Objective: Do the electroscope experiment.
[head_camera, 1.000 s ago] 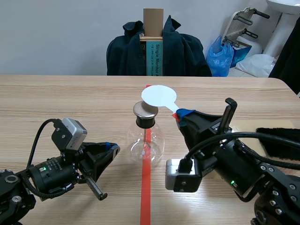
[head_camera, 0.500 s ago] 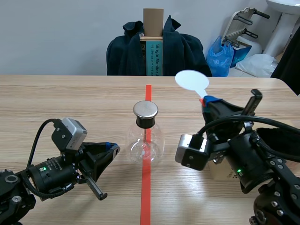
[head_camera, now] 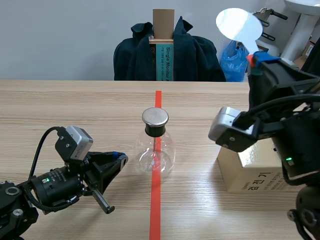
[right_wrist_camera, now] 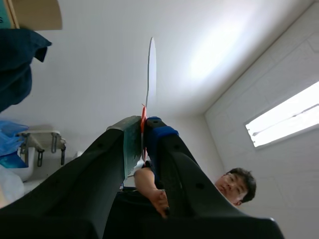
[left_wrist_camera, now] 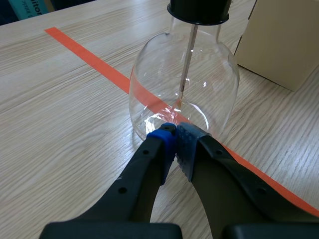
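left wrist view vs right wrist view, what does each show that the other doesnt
Left wrist only: the glass flask, the cardboard box, and the left gripper shut at the flask's base. Right wrist only: the right gripper shut on the white disc, seen edge-on, a ceiling light and a person. Shared: the teal-labelled box and dark cloth, at the edge; each shows only its own gripper.

Scene, left wrist share flask [head_camera: 155, 149]; right wrist upward.
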`<state>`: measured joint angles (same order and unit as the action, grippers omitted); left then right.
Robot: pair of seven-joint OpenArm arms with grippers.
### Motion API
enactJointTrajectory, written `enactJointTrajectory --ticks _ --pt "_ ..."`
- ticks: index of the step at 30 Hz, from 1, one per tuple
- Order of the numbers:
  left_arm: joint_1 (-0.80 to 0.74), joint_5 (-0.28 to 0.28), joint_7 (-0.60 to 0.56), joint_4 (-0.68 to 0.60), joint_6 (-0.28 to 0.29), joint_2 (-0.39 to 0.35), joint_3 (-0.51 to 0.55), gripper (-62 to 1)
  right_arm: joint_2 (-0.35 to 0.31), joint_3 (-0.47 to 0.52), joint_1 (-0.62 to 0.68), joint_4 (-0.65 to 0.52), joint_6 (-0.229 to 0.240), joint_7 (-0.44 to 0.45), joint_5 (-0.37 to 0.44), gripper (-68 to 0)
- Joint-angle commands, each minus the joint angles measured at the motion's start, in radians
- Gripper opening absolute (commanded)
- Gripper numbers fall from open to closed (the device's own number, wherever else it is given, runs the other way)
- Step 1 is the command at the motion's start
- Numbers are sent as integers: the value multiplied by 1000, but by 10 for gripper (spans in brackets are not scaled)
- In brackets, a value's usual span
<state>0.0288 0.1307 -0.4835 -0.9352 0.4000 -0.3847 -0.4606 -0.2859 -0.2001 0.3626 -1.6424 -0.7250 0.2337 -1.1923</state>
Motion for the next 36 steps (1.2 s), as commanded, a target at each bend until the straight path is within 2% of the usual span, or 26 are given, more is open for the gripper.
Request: enactJointTrajectory --ticks 1,5,10,15,24,27,33,34,36 --pt "1 6 -18 -14 2 7 8 -578 -8 14 23 -32 -58 -4 4 -669" --pt "-1 6 -18 -14 2 6 8 -577 -19 61 101 -84 -58 -3 4 -669" --pt "-1 6 -18 -14 2 6 8 -578 -61 109 203 -135 -58 -3 47 -669" --pt "-1 7 -18 -14 2 4 8 -578 -77 153 270 -137 -58 -3 70 -669" --pt "-10 7 -17 -38 4 -12 12 -578 -77 191 308 -120 -58 -3 114 -669" --pt "-51 7 -16 -114 6 -42 36 -578 -77 190 307 -84 -58 0 127 -669" --pt "-202 7 23 -357 6 -132 112 -576 -55 185 270 24 -58 51 130 -669" --pt "-230 7 34 -399 6 -143 127 -554 -49 185 259 43 -58 57 130 -669" --pt "-287 7 40 -479 6 -163 161 -428 -34 183 233 85 -58 74 130 -669"
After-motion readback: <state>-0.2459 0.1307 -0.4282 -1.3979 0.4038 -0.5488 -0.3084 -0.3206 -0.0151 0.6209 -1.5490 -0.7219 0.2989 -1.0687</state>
